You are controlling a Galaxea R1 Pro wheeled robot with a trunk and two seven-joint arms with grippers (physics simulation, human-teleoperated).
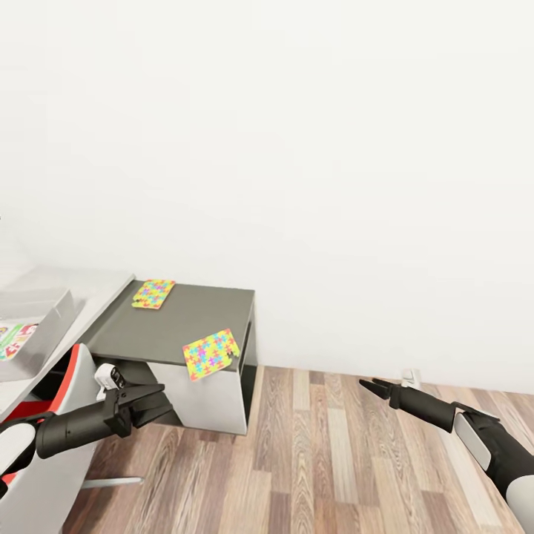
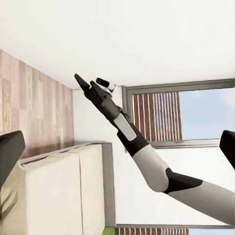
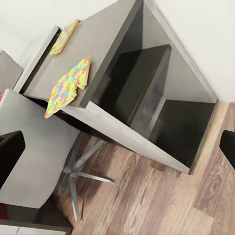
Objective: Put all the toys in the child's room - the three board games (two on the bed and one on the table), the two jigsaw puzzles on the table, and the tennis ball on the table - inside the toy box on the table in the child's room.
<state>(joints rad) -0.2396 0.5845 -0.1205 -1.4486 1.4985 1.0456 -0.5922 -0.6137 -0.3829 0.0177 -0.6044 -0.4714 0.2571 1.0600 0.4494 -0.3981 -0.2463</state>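
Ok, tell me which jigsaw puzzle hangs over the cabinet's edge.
The nearer jigsaw puzzle, overhanging the dark cabinet top's front edge; the other jigsaw puzzle lies flat by the back.

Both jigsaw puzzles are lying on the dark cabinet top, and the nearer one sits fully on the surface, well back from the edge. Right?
Not quite. Both jigsaw puzzles do lie on the dark cabinet top, but the nearer puzzle overhangs the front edge rather than sitting well back. The head view and the right wrist view show it sticking out past the edge. The farther puzzle lies fully on the surface.
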